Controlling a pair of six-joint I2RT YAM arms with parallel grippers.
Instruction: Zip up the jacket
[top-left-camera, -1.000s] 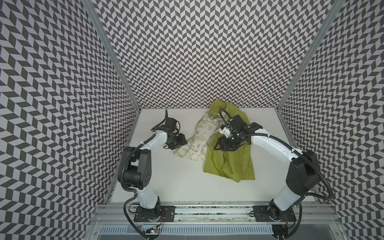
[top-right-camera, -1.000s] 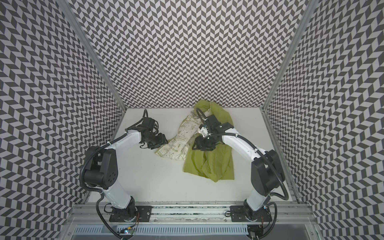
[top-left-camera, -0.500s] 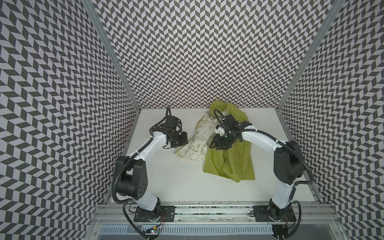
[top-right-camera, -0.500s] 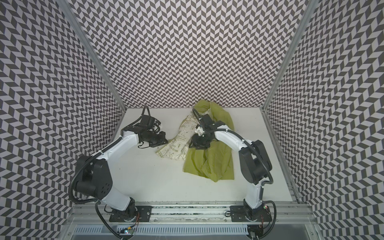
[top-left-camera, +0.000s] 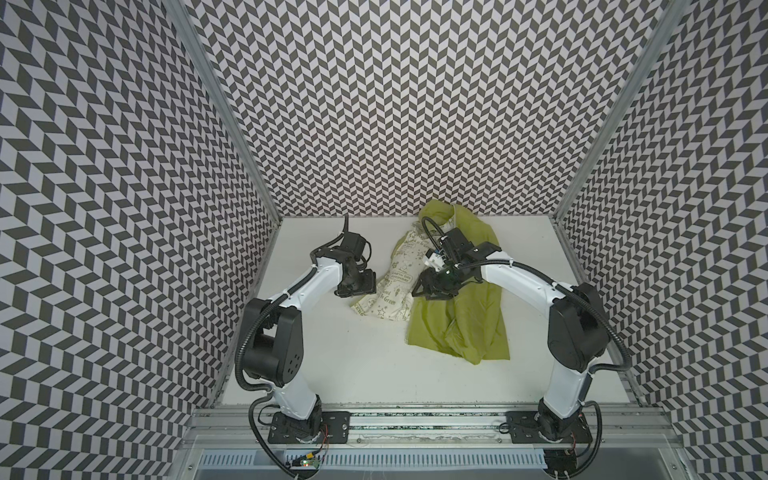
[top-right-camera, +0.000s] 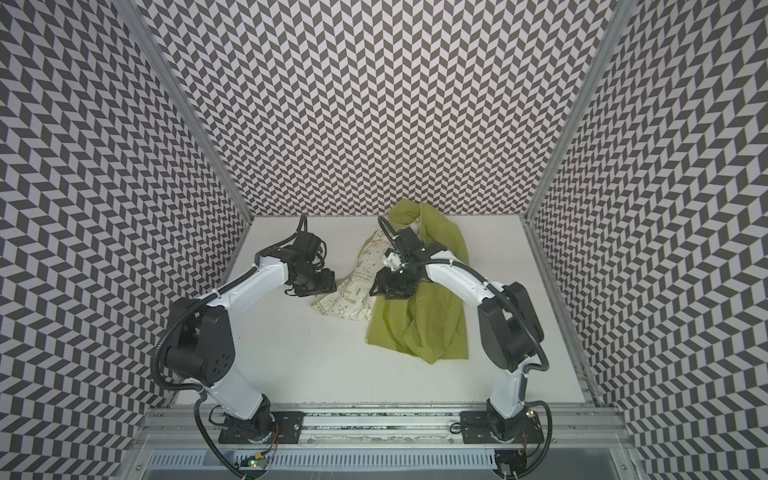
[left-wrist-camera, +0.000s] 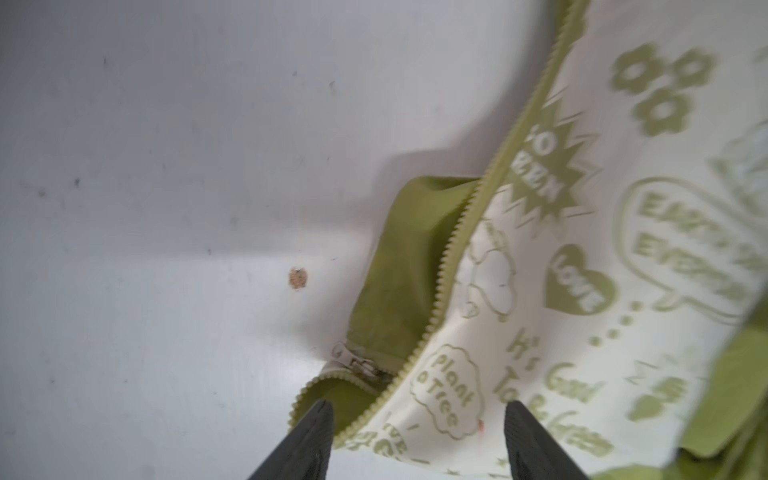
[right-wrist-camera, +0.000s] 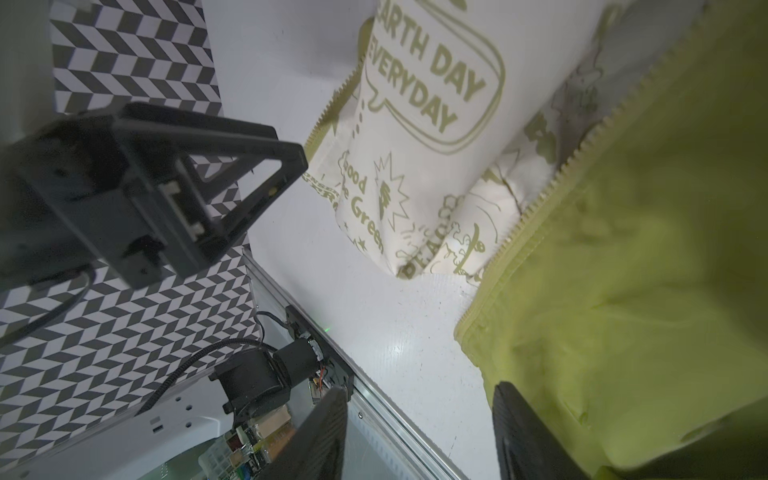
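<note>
The jacket (top-left-camera: 457, 316) lies open on the desk (top-left-camera: 332, 365), right of centre, toward the far side. The two halves of its zipper (left-wrist-camera: 457, 237) are apart. The left gripper (left-wrist-camera: 418, 409) and the right gripper (right-wrist-camera: 419, 390) are both released, so it seems zipping has not begun.
</note>
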